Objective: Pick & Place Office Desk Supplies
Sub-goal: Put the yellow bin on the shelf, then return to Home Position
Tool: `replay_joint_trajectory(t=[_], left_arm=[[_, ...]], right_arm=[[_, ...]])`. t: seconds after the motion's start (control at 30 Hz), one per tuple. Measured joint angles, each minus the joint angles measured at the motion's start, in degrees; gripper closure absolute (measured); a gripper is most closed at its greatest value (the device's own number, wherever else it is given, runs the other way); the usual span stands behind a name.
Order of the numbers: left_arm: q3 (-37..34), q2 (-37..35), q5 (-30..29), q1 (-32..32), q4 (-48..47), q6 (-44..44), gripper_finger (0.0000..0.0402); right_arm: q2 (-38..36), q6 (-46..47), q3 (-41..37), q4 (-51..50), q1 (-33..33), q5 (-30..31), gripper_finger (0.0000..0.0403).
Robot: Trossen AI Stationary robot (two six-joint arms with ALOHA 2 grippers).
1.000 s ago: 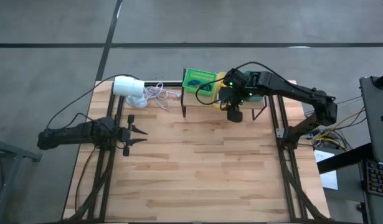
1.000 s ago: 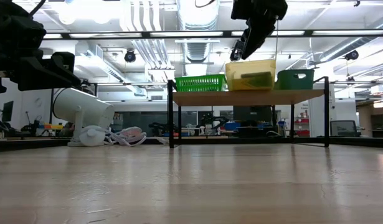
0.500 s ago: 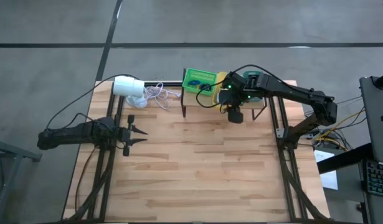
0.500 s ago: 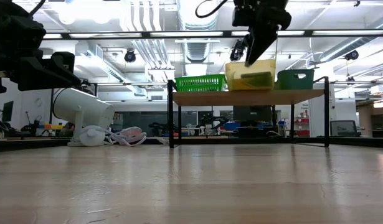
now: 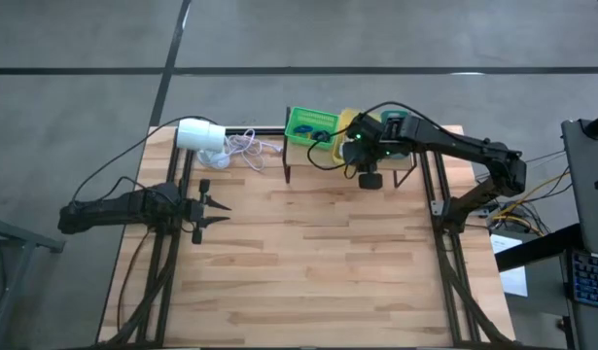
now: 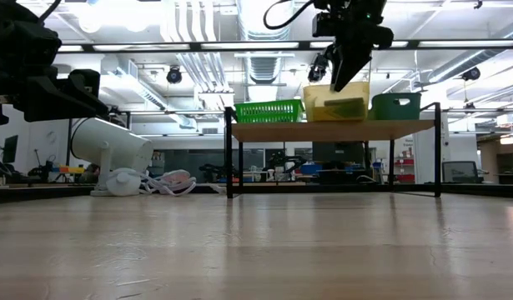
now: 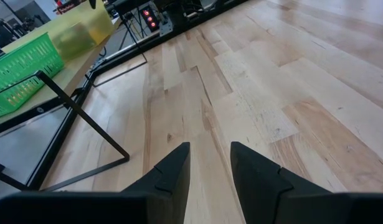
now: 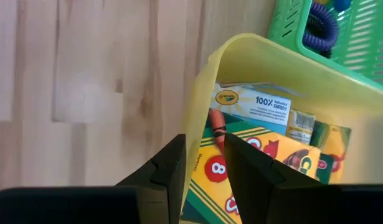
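A yellow bin (image 8: 207, 87) on the raised shelf (image 6: 331, 129) at the table's far edge holds crayon boxes (image 8: 253, 106). Left of it, a green basket (image 5: 308, 124) holds purple rubber-band loops (image 8: 322, 28). My right gripper (image 8: 203, 152) hangs over the bin, pointing steeply down. Its fingers are a little apart, one outside and one inside the bin's near wall (image 8: 196, 155), above a crayon box marked "8" (image 8: 219, 171). In the low view its tip (image 6: 335, 83) is level with the bin's rim. My left gripper (image 5: 213, 206) waits open above the table's left side. My right gripper has its fingers on either side of the yellow bin's near wall, coming from above. I cannot tell whether they touch the wall or the crayon box.
A dark green bin (image 6: 395, 106) stands on the shelf to the right of the yellow one. A white cylinder (image 5: 199, 134) with a thin white cord (image 5: 242, 148) lies at the far left. The shelf's thin black legs (image 7: 85, 118) stand on the wooden table (image 5: 308, 262).
My right gripper has rolled about its wrist and tipped from a slant to pointing more steeply down. Its tip has sunk to the yellow bin's rim. The bin and its boxes have not moved.
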Motion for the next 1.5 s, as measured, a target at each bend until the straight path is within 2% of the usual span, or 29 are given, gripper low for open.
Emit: replay_joint_trajectory(t=[0.3,0.53,1.07,1.17,1.33,1.43,1.5], left_arm=[[0.00,0.00,0.01,-0.02,0.01,-0.03,0.0284],[0.00,0.02,0.02,0.00,0.02,-0.07,0.0284],[0.00,0.02,0.02,0.00,0.02,-0.17,0.0284],[0.00,0.00,0.02,-0.02,0.01,-0.15,0.0284],[0.00,0.00,0.00,0.00,0.00,-0.13,0.0284],[0.00,0.01,0.00,-0.01,0.01,0.01,0.0284],[0.00,0.01,0.00,-0.01,0.01,0.02,0.0284]], right_arm=[[0.00,-6.87,-0.64,-0.13,-0.02,7.30,0.0303],[0.00,-7.14,-0.92,-0.11,-0.02,7.30,0.0302],[-1.00,-1.22,1.81,-0.02,1.15,6.54,0.0262],[-1.37,3.07,3.99,0.11,1.84,4.48,0.0259],[-2.28,12.98,6.85,0.66,2.40,-6.04,0.0257],[-2.67,12.29,7.46,1.10,3.16,-11.56,0.0264],[-2.80,11.22,7.42,2.47,3.98,-12.30,0.0272]])
